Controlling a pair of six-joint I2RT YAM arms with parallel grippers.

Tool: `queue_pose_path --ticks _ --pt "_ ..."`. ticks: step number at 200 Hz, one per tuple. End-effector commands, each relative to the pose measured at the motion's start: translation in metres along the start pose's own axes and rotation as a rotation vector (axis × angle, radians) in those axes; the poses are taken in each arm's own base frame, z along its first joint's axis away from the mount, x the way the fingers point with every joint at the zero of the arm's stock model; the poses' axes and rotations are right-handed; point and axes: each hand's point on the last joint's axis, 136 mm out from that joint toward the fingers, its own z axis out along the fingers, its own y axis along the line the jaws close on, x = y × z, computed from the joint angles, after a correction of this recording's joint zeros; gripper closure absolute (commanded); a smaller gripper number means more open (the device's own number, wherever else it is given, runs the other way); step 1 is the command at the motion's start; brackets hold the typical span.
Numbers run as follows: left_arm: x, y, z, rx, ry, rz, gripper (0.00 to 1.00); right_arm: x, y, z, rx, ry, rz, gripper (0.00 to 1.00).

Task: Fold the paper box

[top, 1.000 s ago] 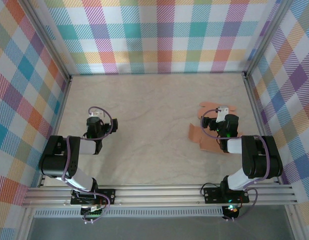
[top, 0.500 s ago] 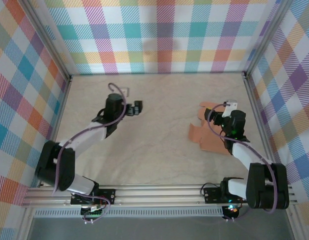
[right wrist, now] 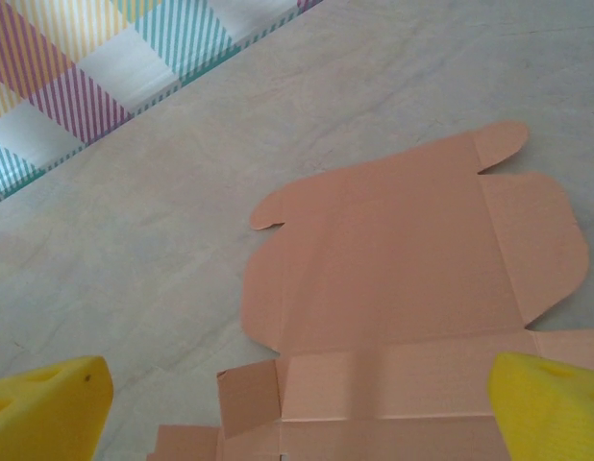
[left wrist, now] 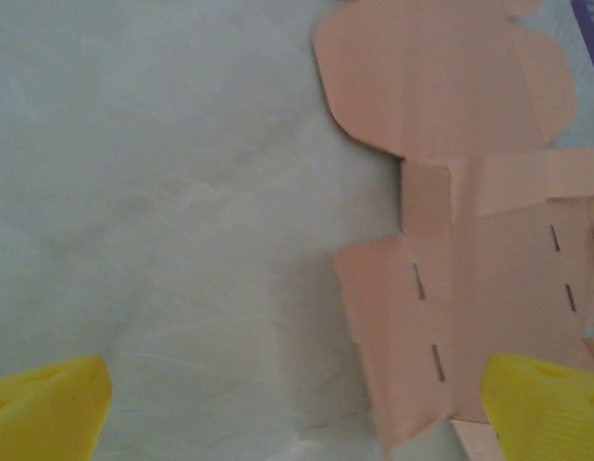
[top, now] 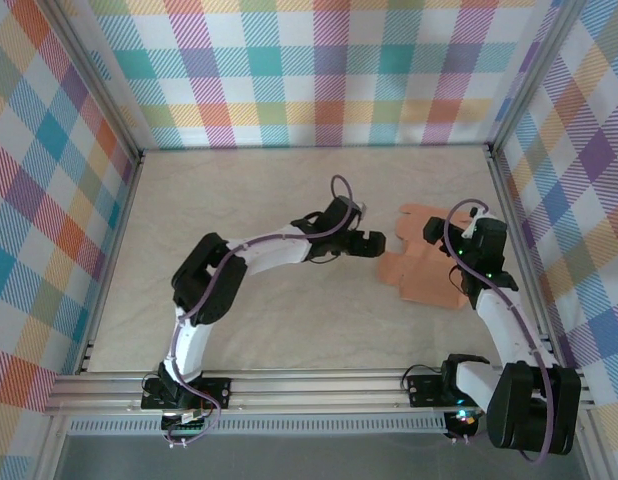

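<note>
Cream, lightly wrinkled table cover (top: 269, 300), bare but for one item.

Salmon-orange die-cut sheet of thin card, the paper box (top: 421, 272): flat on the cover, fully unfolded, only the slotted side panel's edge slightly raised. Sits just ahead of the left gripper (top: 377, 243), its near edge close to the fingertips, and directly beneath the right gripper (top: 432, 232).

Left gripper: jaws spread wide, nothing between them, no contact with the card visible. From the left wrist, right-hand yellow fingertip (left wrist: 547, 403) over the slotted panel, left-hand one over bare cover, big rounded flap farther ahead.

Right gripper: spread equally wide, empty. From the right wrist, broad rounded panel ahead and between the yellow pads (right wrist: 47, 403), creased band nearer in.

Handling, as judged: very light, bendy, probably slick on the cover. Likely to skate away if nudged from one side only. Should hinge readily along the scored lines, but could kink off-line if pinched mid-panel.

Best hold, as judged: pin the centre panel with one gripper, then work the other under a free rounded flap edge and lift along the score.

Small details: short dark slots (left wrist: 417, 280) in the side panel; little square tab (right wrist: 249, 399) at the corner nearest the left-hand pad.
</note>
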Motion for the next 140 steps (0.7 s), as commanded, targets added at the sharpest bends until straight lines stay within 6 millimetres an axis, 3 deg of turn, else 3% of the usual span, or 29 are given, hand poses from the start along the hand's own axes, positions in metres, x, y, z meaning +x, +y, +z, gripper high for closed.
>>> queue_pose_path --ticks 1,59,95,107,140 --pt "0.017 -0.021 0.011 0.049 0.113 -0.097 0.11 0.005 -0.006 -0.003 0.02 0.024 0.033 0.0" --pt "0.031 -0.028 0.043 0.113 0.177 -0.181 0.66 0.014 -0.005 0.002 0.001 0.059 0.038 0.0" --pt "0.036 -0.031 0.062 0.149 0.206 -0.24 0.86 0.017 -0.004 0.003 -0.011 0.075 0.043 0.0" --pt "0.036 -0.028 0.062 0.138 0.203 -0.239 1.0 0.018 -0.002 0.002 -0.019 0.079 0.042 0.0" --pt "0.028 -0.005 0.048 0.096 0.123 -0.263 1.0 0.022 0.006 -0.001 -0.063 0.104 0.045 0.0"
